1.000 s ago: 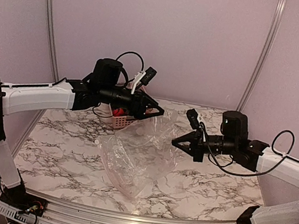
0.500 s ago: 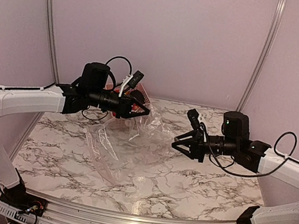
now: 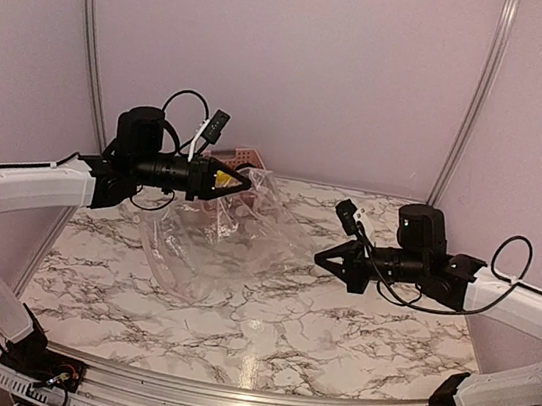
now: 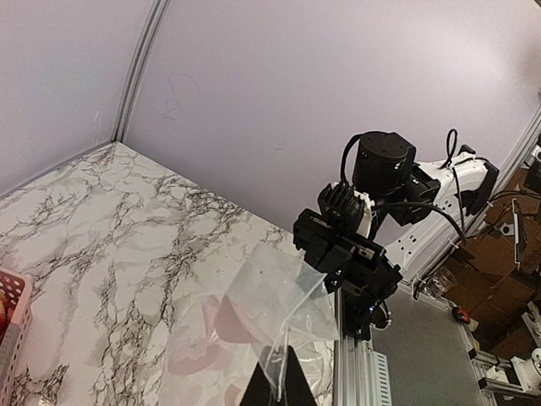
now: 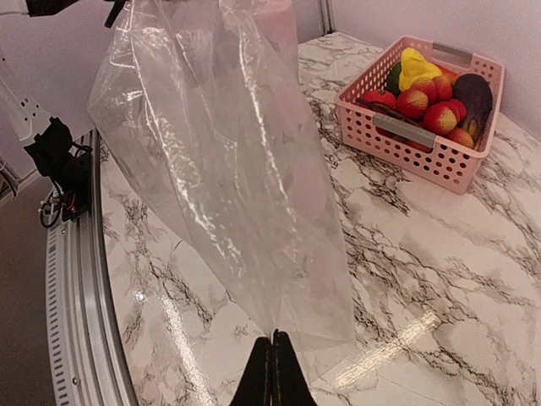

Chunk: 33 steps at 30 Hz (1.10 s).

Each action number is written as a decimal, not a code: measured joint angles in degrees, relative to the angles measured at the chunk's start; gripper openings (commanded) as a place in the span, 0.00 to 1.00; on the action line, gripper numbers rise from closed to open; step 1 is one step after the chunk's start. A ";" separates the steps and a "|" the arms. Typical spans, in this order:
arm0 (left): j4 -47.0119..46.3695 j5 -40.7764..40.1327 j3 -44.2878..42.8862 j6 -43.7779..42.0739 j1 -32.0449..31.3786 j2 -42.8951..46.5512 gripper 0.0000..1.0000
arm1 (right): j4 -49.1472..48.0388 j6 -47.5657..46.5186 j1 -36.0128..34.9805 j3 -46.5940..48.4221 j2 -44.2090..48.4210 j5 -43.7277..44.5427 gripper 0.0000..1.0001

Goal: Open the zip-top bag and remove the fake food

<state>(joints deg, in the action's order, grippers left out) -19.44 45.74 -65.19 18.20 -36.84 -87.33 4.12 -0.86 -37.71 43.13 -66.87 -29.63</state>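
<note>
1. The zip-top bag (image 3: pixel 214 246) is handling as a thin, soft film: almost weightless, crinkly, and likely slippery under hard fingers. It is draping and folding rather than holding any shape.
2. For a hold, a corner or the stiffer zip strip is promising the surest bite. I cannot tell from these views which edge is carrying the zip.
3. The left gripper (image 4: pixel 277 379) is pinching one corner of the bag, fingers closed together on the plastic, and is holding it up above the marble table (image 3: pixel 355 326).
4. The right gripper (image 5: pixel 272 348) is showing its fingers pressed together on the opposite edge of the film, so the bag is hanging stretched in the air between the two arms.
5. The bag is looking clear, glossy and creased, and it is appearing empty — no toy is showing through it.
6. The fake food (image 5: pixel 427 93) is sitting in the pink basket (image 5: pixel 439 156) at the back of the table, just behind the left gripper and well apart from the right one. A yellow lumpy fruit, red round pieces, a dark purple eggplant and a bit of green are showing.
7. Judging from that, the removal is looking done — what is remaining is only the slack bag itself.
</note>
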 measured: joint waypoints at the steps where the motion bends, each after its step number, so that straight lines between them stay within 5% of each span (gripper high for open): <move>1: -1.09 0.39 0.74 0.98 0.59 0.33 0.00 | -0.02 0.02 -0.02 0.00 0.00 0.48 0.00; 10: -6.03 1.70 4.11 5.27 6.08 3.82 0.00 | 0.70 1.29 0.00 -0.74 0.13 2.54 0.00; 12: -5.53 2.25 3.43 5.03 5.49 3.61 0.00 | 0.70 1.46 0.00 -0.76 0.13 1.44 0.38; 15: -2.12 1.84 1.77 2.01 3.43 2.82 0.00 | 0.63 2.49 0.00 -0.74 0.17 -0.15 0.63; 20: 1.40 2.43 0.70 -1.31 -1.57 1.99 0.00 | 0.17 3.45 0.00 0.00 2.29 0.07 0.69; 25: 1.79 3.23 0.35 -1.68 -2.12 0.72 0.00 | -0.37 2.84 0.00 2.25 2.47 1.95 0.87; 33: 1.81 5.97 -0.26 -0.59 -2.12 -0.61 0.00 | -0.24 2.14 -0.04 1.90 0.63 2.27 0.86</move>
<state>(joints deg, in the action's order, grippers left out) -17.63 51.70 -65.45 17.61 -38.96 -87.94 3.88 1.28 -37.76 45.04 -66.24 -27.35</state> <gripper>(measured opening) 0.005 0.876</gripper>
